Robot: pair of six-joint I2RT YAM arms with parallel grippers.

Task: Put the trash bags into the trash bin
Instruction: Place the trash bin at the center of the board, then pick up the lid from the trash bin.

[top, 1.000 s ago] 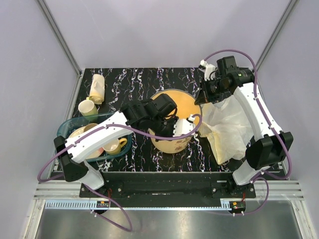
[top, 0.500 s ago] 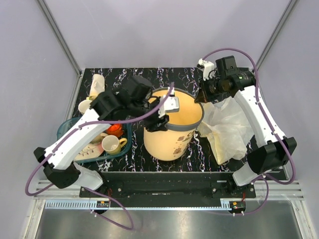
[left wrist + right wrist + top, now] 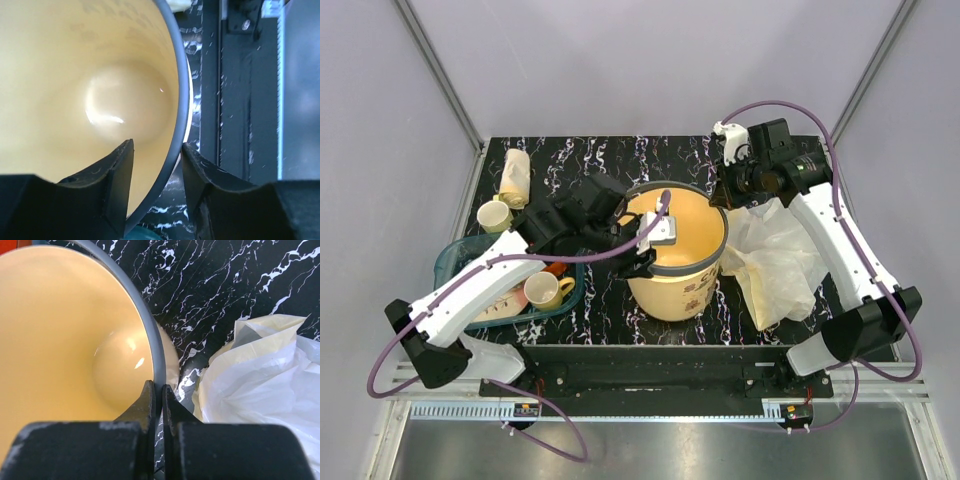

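Observation:
The trash bin stands upright mid-table, its cream inside holding nothing. My left gripper is open, one finger inside and one outside the bin's near-left rim, with a gap on each side; in the left wrist view the gripper straddles that dark band. My right gripper is shut on the far-right rim, which the right wrist view shows pinched between the fingers of the gripper. The trash bags lie crumpled on the table right of the bin, and the same trash bags lie beside the rim.
A teal dish tray with mugs and a plate sits at the left, under my left arm. A yellow mug and a beige roll lie behind it. The table's near edge runs just below the bin.
The bin went from tilted in my left gripper's hold to standing upright. My left gripper opened and drew back to the near-left rim. My right gripper stayed shut on the far-right rim.

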